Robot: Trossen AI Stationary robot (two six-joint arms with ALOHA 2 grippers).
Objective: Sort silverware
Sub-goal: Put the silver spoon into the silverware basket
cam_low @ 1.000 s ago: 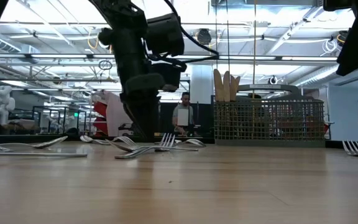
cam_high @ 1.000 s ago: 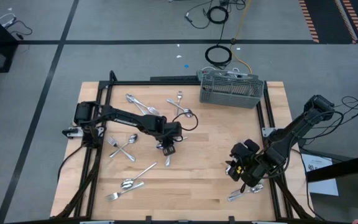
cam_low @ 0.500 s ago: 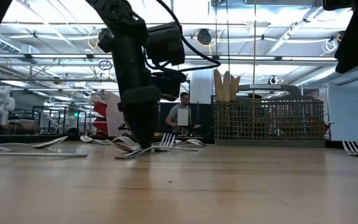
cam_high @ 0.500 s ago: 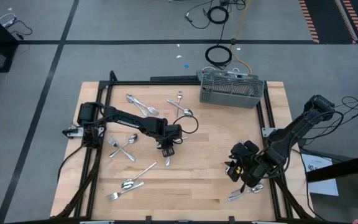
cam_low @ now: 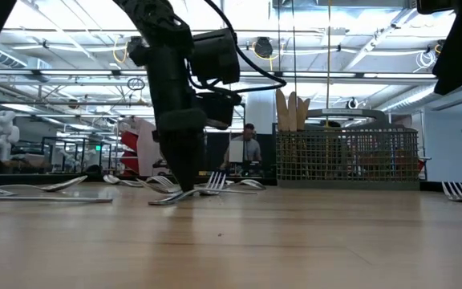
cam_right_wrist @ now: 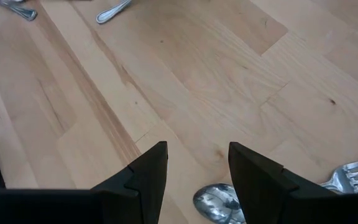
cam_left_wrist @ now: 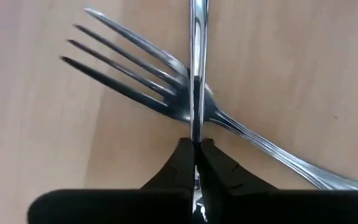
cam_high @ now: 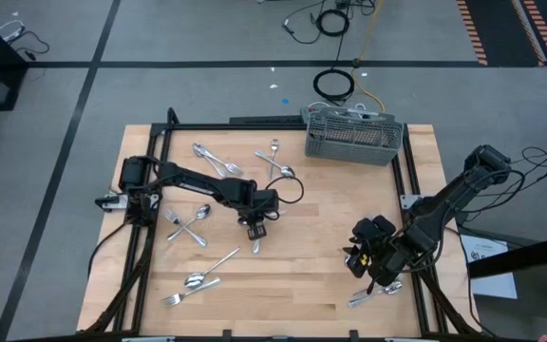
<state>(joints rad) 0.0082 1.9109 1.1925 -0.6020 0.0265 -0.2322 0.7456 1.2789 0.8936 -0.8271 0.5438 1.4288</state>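
Left hand (cam_high: 255, 228) mid-table (cam_high: 311, 266), pinching a thin utensil handle (cam_left_wrist: 197, 68) over a fork (cam_left_wrist: 160, 93); right hand (cam_high: 364, 258) spread, well apart from it.

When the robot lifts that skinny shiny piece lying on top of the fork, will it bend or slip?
The thin shiny metal utensil looks rigid, so it probably stays straight. Its polished surface may slip, since the left hand pinches only a narrow edge. The silver fork crossed beneath it might get nudged.
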